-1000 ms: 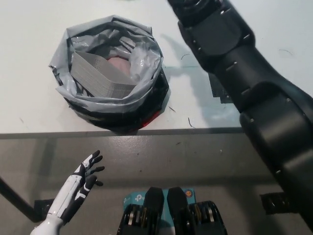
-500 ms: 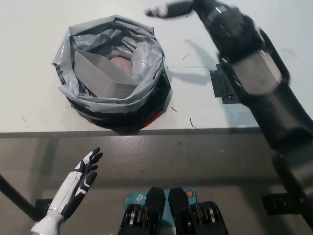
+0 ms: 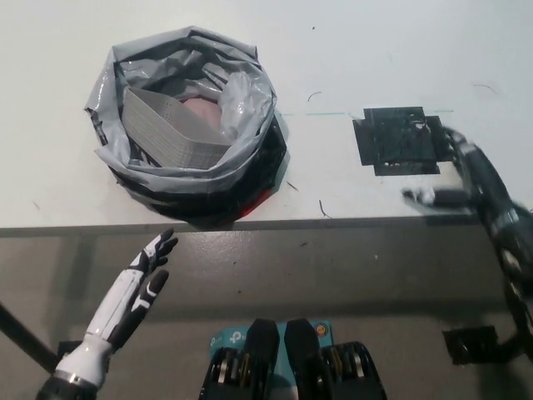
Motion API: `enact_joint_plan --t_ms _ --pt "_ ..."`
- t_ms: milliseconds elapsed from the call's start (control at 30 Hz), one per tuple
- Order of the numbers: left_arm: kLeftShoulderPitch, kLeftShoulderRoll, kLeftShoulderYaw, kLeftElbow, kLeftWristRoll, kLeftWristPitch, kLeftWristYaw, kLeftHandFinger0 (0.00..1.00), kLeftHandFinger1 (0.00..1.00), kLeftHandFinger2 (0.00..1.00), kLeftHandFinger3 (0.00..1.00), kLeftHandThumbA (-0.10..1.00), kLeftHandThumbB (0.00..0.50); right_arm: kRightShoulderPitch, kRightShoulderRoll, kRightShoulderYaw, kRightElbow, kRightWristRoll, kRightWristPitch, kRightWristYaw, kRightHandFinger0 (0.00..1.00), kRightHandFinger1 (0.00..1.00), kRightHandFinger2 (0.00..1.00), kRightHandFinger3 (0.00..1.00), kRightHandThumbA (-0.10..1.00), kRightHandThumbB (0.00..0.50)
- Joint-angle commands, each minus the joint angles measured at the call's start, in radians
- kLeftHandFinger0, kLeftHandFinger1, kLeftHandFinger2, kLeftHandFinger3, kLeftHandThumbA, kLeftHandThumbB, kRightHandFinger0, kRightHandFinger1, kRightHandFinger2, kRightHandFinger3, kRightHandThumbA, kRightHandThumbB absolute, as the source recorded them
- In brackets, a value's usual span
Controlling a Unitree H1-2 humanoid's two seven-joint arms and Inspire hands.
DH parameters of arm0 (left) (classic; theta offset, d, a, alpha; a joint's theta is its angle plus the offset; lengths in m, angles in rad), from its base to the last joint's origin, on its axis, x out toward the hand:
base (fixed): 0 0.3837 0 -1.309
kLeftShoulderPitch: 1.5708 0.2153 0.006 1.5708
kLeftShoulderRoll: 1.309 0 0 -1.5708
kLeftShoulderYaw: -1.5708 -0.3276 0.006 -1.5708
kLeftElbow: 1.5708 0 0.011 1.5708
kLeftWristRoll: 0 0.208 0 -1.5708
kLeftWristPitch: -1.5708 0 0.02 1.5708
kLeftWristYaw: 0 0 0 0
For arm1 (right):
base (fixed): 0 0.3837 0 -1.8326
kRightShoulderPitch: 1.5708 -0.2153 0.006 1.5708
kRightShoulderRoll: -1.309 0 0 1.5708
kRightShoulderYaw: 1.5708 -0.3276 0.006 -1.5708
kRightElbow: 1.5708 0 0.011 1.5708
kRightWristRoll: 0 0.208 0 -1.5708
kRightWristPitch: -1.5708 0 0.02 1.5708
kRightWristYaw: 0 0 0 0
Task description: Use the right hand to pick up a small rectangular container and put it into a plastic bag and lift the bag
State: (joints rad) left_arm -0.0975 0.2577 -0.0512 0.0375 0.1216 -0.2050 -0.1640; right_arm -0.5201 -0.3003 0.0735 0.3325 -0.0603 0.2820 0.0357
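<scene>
A grey plastic bag (image 3: 188, 125) stands open on the white table (image 3: 350, 50), its rim rolled down over a dark base with a red edge. Inside it leans a grey ribbed rectangular container (image 3: 171, 132), with something pink behind it. My black right hand (image 3: 476, 185) is over the table on the right, far from the bag, blurred, fingers apart and holding nothing. My white left hand (image 3: 140, 287) rests open below the table edge at the lower left.
A patch of black tape (image 3: 400, 140) marks the table right of the bag, with a thin green line running to it. The table's front edge (image 3: 291, 225) crosses the picture; grey floor lies below it.
My right arm has swung back from above the table near the bag to the black tape on the right. The left hand has shifted slightly. The bag and container stay put.
</scene>
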Motion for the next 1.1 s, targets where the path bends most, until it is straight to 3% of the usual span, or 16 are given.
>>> enact_joint_plan --t_ms 0,67,133,200,300,500,600,700,767,833,1000,1033,1067 --pt "-0.157 0.033 0.048 -0.012 -0.061 -0.004 -0.002 1.00 1.00 1.00 1.00 1.00 0.317 0.288 -0.093 -0.156 -1.245 0.122 -0.291 -0.005 1.00 1.00 1.00 1.00 1.00 0.376" --pt "-0.149 0.032 0.050 -0.020 -0.066 -0.002 -0.002 1.00 1.00 1.00 1.00 1.00 0.303 0.315 -0.042 -0.109 -1.215 0.115 -0.284 -0.009 1.00 1.00 1.00 1.00 1.00 0.437" --pt "-0.144 0.033 0.051 -0.023 -0.067 -0.002 -0.003 1.00 1.00 1.00 1.00 1.00 0.302 0.331 -0.011 -0.081 -1.188 0.092 -0.297 -0.012 1.00 1.00 1.00 1.00 1.00 0.449" --pt "-0.139 0.034 0.050 -0.021 -0.066 -0.010 -0.003 1.00 1.00 1.00 1.00 1.00 0.294 0.360 0.028 -0.052 -1.160 0.062 -0.294 -0.020 1.00 1.00 1.00 1.00 1.00 0.497" --pt "-0.130 0.035 0.048 -0.020 -0.063 -0.012 -0.004 1.00 1.00 1.00 1.00 1.00 0.294 0.403 0.064 -0.029 -1.096 0.060 -0.348 -0.024 1.00 1.00 1.00 1.00 1.00 0.429" --pt "-0.106 0.036 0.049 -0.018 -0.065 -0.006 -0.008 1.00 1.00 1.00 1.00 1.00 0.295 0.432 0.111 -0.019 -0.996 0.117 -0.428 -0.009 1.00 1.00 1.00 1.00 1.00 0.422" --pt "-0.089 0.034 0.046 -0.015 -0.065 -0.005 -0.011 1.00 1.00 1.00 1.00 1.00 0.292 0.463 0.131 -0.022 -0.934 0.157 -0.460 0.005 1.00 1.00 1.00 1.00 1.00 0.459" --pt "-0.059 0.034 0.044 -0.016 -0.066 -0.013 -0.014 1.00 1.00 1.00 1.00 1.00 0.282 0.494 0.156 -0.020 -0.856 0.142 -0.501 0.000 1.00 1.00 1.00 1.00 1.00 0.403" --pt "-0.042 0.035 0.042 -0.016 -0.068 -0.016 -0.018 1.00 1.00 1.00 1.00 1.00 0.281 0.508 0.166 -0.020 -0.796 0.140 -0.512 0.002 1.00 1.00 1.00 1.00 1.00 0.403" --pt "-0.024 0.032 0.040 -0.016 -0.074 -0.022 -0.020 1.00 1.00 1.00 1.00 1.00 0.279 0.522 0.168 -0.020 -0.731 0.094 -0.554 -0.012 1.00 1.00 1.00 1.00 1.00 0.348" --pt "0.012 0.027 0.033 -0.016 -0.063 -0.034 -0.014 1.00 1.00 1.00 1.00 1.00 0.266 0.524 0.171 -0.022 -0.557 0.054 -0.625 -0.023 1.00 1.00 1.00 1.00 1.00 0.347" --pt "0.023 0.027 0.034 -0.019 -0.064 -0.036 -0.014 1.00 1.00 1.00 1.00 1.00 0.261 0.526 0.172 -0.019 -0.532 0.052 -0.640 -0.022 1.00 1.00 1.00 1.00 1.00 0.322" --pt "0.030 0.029 0.034 -0.018 -0.064 -0.039 -0.013 1.00 1.00 1.00 1.00 1.00 0.260 0.525 0.172 -0.018 -0.500 0.046 -0.660 -0.022 1.00 1.00 1.00 1.00 1.00 0.265"
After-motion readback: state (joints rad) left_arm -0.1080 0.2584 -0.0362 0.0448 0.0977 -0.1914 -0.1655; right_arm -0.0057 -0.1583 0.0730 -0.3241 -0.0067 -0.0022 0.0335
